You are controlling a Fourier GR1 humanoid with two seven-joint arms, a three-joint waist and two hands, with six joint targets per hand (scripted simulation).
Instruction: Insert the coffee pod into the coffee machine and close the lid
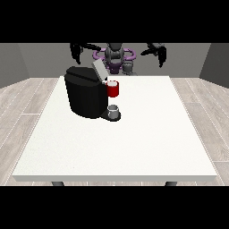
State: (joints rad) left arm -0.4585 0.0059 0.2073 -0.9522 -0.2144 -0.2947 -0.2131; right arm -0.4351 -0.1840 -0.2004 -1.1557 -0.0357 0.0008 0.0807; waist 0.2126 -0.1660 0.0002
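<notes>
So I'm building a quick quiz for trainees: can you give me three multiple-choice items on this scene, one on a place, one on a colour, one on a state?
1. Where on the table does the coffee machine stand?
A. far left part
B. near right corner
C. centre front

2. What colour is the pod holder at the machine's head?
A. blue
B. red
C. green

3. How is the machine's lid?
A. shut
B. raised open
C. removed

Key: 1 A, it stands left of centre toward the robot; 2 B, it shows red above the grey cup; 3 B, the grey flap tilts upward.
</notes>
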